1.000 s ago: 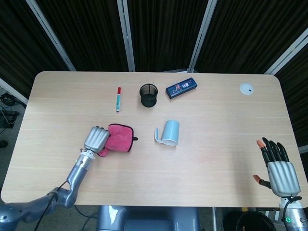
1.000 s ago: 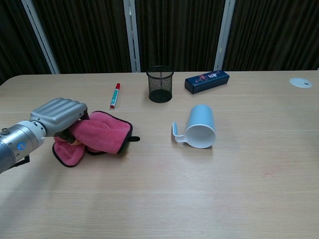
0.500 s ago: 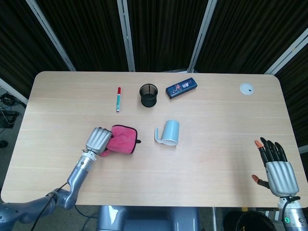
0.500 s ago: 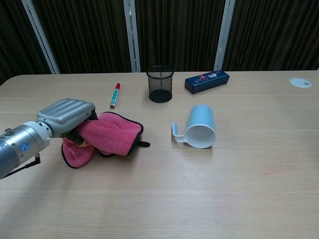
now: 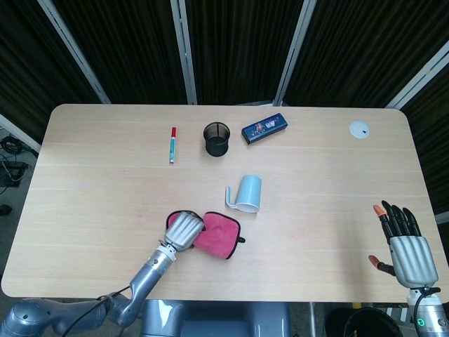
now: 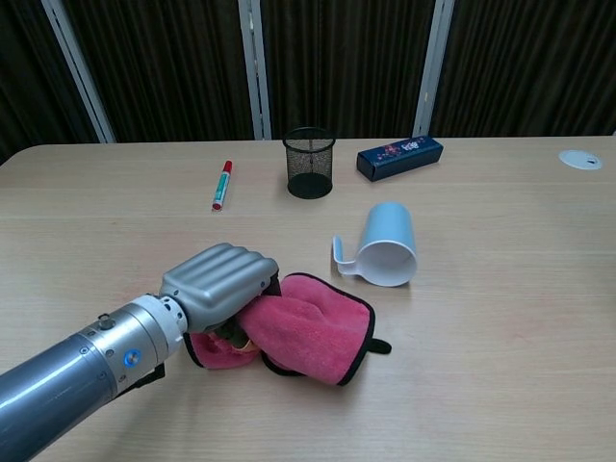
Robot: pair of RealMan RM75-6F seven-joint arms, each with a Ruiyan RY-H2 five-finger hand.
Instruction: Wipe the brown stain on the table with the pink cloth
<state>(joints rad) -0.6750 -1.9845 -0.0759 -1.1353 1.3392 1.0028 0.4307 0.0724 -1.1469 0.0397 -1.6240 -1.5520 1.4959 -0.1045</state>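
Wiping stroke in hand, stain itself not visible

Cloth work is under way: the left hand [image 6: 219, 286] has its fingers curled down over the near-left part of the pink cloth with dark edging [image 6: 313, 325], gripping a bunched fold of it on the pale wooden desk [image 6: 500, 289] in the lower centre-left of both views. The step in hand looks like the wipe itself. No brown stain shows anywhere on the bare wood around the cloth, so it is either under the fabric or too faint to tell. The next move calls for keeping downward pressure while dragging the cloth, then lifting an edge to check the spot beneath.

The cloth looks soft and thick, bunched under the palm and spread flatter toward the right, with a small dark tab at its right corner. It lies just below the light blue mug tipped on its side [image 6: 389, 245], apart from it.

The right hand [image 5: 403, 242] sits at the lower right of the head view, fingers apart and holding nothing.
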